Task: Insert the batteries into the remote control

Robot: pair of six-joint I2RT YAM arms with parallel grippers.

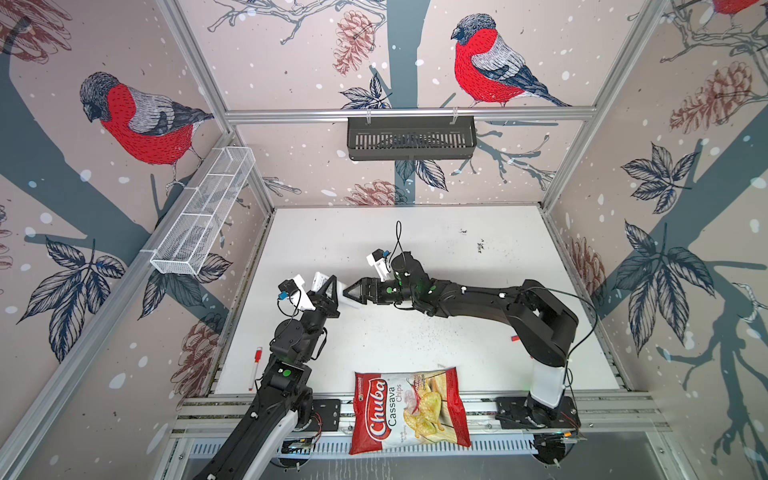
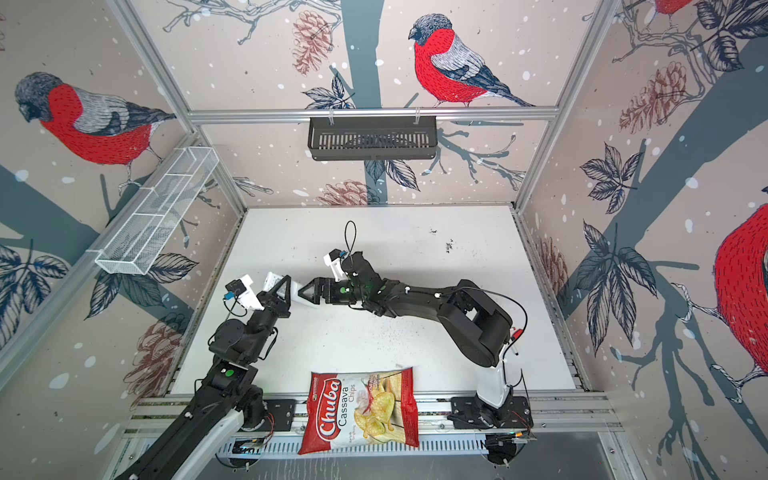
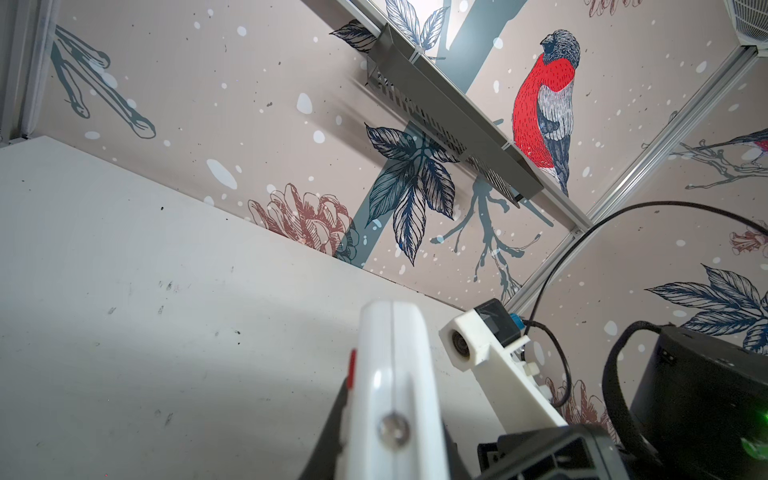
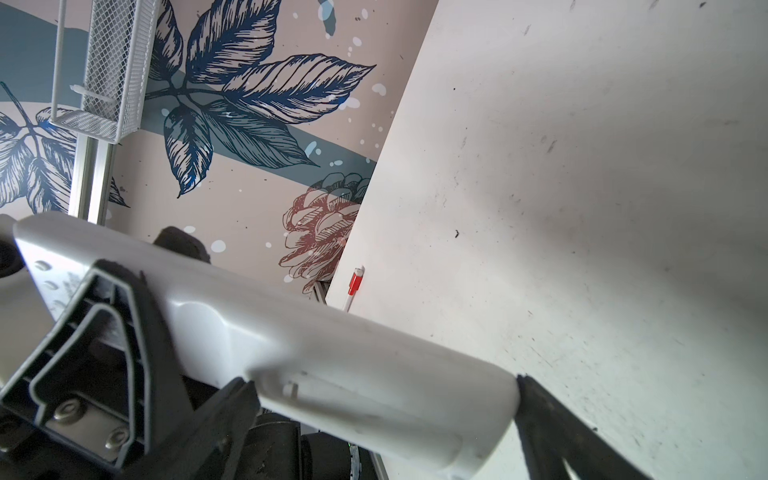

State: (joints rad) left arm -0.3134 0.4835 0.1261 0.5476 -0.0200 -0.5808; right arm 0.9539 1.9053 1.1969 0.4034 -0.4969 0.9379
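A red-capped marker [image 1: 256, 365] lay on the table [image 1: 457, 249], well in front of the left gripper [image 1: 329, 287] and beside that arm. The left gripper was clamped on the remote control [image 1: 319, 282] and held it raised off the table. The left wrist view showed the white bar [image 3: 395, 374] edge-on between the fingers. The remote's free end reached past that gripper to the right gripper [image 1: 350, 294], which faced it nose to nose. The right jaws stood wide around that end. One fingertip [image 4: 536, 399] sat at the remote's tip and the other [image 4: 235, 401] against its long edge, and whether they pressed on it could not be told. A chip bag [image 1: 409, 409] lay well in front of the right gripper, at the table's front edge.
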